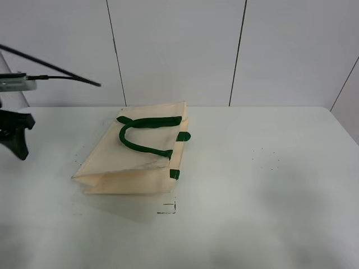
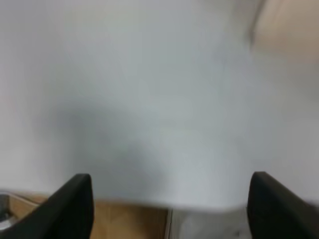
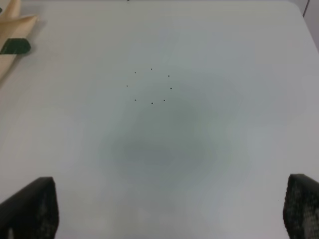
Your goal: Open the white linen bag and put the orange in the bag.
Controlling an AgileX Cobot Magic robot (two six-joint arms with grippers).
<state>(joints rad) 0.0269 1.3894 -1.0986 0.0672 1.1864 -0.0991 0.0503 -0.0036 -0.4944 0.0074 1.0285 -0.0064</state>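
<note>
The white linen bag (image 1: 132, 159) lies flat and closed on the white table, left of the middle, its dark green handles (image 1: 140, 134) on top. A corner of it shows in the left wrist view (image 2: 289, 25) and in the right wrist view (image 3: 10, 30) with a green tab (image 3: 15, 46). The orange is out of view. My left gripper (image 1: 18, 143) hangs at the far left, well apart from the bag; its jaws stand wide and empty (image 2: 172, 209). My right gripper (image 3: 167, 209) is open and empty over bare table, right of the bag; the exterior view does not show it.
A ring of small black dots (image 3: 149, 87) marks the table right of the bag, also seen from above (image 1: 263, 157). A small black corner mark (image 1: 168, 208) lies in front of the bag. The table's edge (image 2: 124, 201) runs below my left gripper. A white wall stands behind.
</note>
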